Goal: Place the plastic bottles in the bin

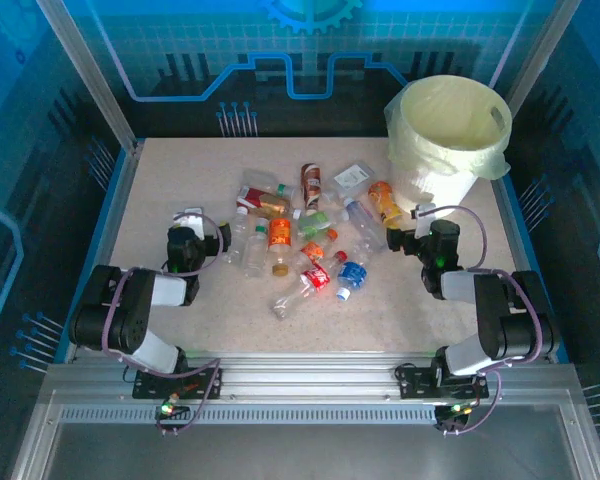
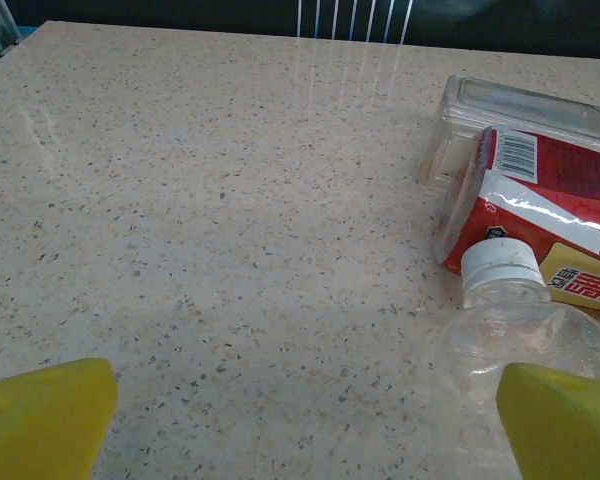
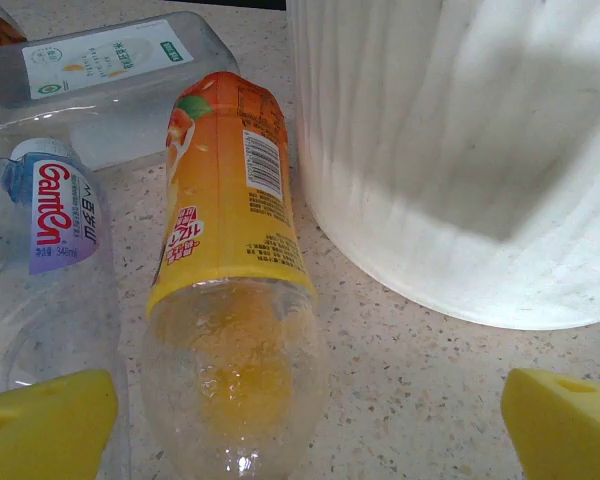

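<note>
From above, the left gripper [image 1: 189, 217] sits low over the table [image 1: 170, 170] with its jaws spread and nothing in them. The heap of bottles [image 1: 305, 235] lies just to its right, and the bin [image 1: 435, 175] stands well beyond, far right. The right gripper [image 1: 423, 215] is also spread and empty, with the bin just ahead of it and the heap to its left. At the left wrist, the left gripper [image 2: 305, 430] shows yellow fingertips [image 2: 45, 415] wide apart over bare table. A clear bottle [image 2: 525, 340] with a white cap lies beside the right finger, a red bottle [image 2: 550, 220] just past it. At the right wrist, the right gripper [image 3: 305, 440] gapes. An orange bottle [image 3: 230, 200] lies ahead between the fingers, clear end nearest. The bin wall [image 3: 460, 150] rises ahead right, and a Ganten bottle [image 3: 55, 215] lies ahead left.
</note>
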